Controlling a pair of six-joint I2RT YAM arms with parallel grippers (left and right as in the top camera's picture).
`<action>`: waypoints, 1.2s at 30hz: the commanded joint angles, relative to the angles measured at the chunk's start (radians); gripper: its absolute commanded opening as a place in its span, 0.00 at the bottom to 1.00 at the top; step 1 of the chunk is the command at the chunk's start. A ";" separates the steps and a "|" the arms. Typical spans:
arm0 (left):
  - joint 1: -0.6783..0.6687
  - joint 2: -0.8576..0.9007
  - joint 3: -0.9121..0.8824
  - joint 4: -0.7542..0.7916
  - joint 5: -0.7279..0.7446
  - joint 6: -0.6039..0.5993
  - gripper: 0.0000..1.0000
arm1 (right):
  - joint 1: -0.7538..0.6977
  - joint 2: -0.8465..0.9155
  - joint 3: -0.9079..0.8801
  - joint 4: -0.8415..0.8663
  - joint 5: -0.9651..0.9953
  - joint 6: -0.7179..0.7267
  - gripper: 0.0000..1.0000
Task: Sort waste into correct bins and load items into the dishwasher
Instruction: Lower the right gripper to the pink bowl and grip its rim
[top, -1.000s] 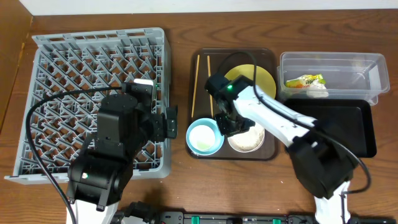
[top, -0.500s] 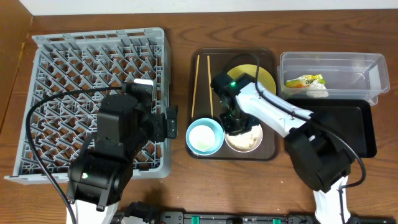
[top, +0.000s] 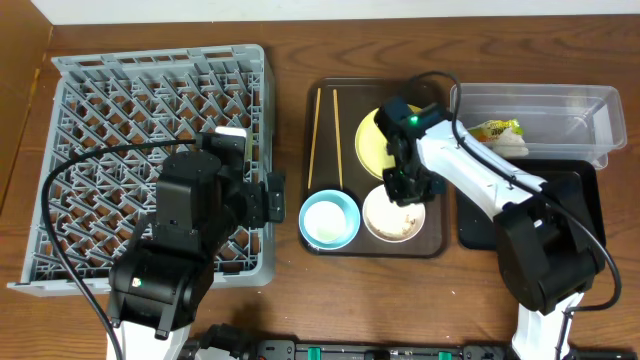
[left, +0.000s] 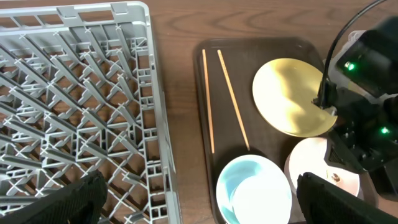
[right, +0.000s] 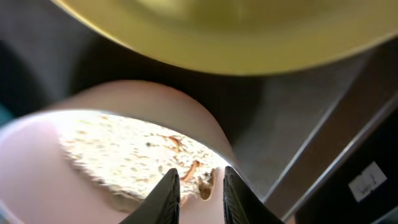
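Totalling two bowls (top: 330, 220), two chopsticks (top: 317, 135)

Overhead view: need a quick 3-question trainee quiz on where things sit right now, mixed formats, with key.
1. True or false: the snack wrapper lies inside the clear tub.
2. Pick one. The right gripper has its fingertips at the edge of:
A. the light blue bowl
B. the white bowl holding food scraps
C. the dish rack
3. Fill in: ___ chopsticks lie side by side on the brown tray, left of the yellow plate.

Key: 1 true; 2 B; 3 two.
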 joint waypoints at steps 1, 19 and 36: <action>0.004 -0.002 0.021 0.000 0.010 0.005 0.98 | -0.031 -0.010 -0.003 0.018 0.047 0.003 0.22; 0.004 -0.002 0.021 0.000 0.010 0.005 0.98 | 0.182 -0.118 0.000 0.078 -0.005 -0.067 0.45; 0.004 -0.002 0.021 0.000 0.010 0.005 0.98 | 0.195 0.027 -0.002 0.100 0.087 0.050 0.18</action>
